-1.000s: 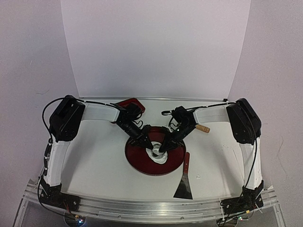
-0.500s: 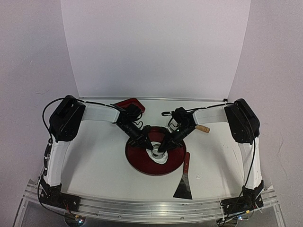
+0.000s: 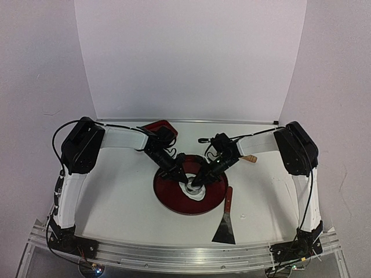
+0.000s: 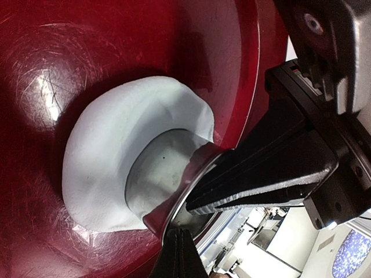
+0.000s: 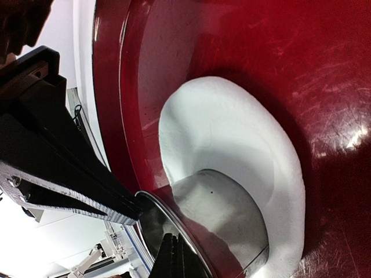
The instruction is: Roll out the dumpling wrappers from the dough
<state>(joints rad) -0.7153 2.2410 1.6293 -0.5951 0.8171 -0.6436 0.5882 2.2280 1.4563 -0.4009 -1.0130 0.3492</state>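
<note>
A flat white sheet of dough (image 3: 199,193) lies in the round red tray (image 3: 167,198). A shiny metal ring cutter (image 3: 190,186) stands upright on it. My left gripper (image 3: 184,179) and right gripper (image 3: 195,181) are both shut, with their tips meeting on the cutter's top rim from either side. In the left wrist view the cutter (image 4: 157,174) sinks into the dough (image 4: 107,153), with my left gripper (image 4: 179,258) at its rim. The right wrist view shows the same cutter (image 5: 229,217), dough (image 5: 232,130) and right gripper (image 5: 174,258). No dumpling wrappers are in view.
A metal scraper with a red handle (image 3: 225,223) lies on the table right of the tray. The wooden end of a rolling pin (image 3: 250,158) shows under the right forearm. A second red dish (image 3: 160,126) sits at the back behind the left arm.
The right arm has edged left, drawing its gripper tip closer to the left one over the cutter. The left arm has barely moved.
</note>
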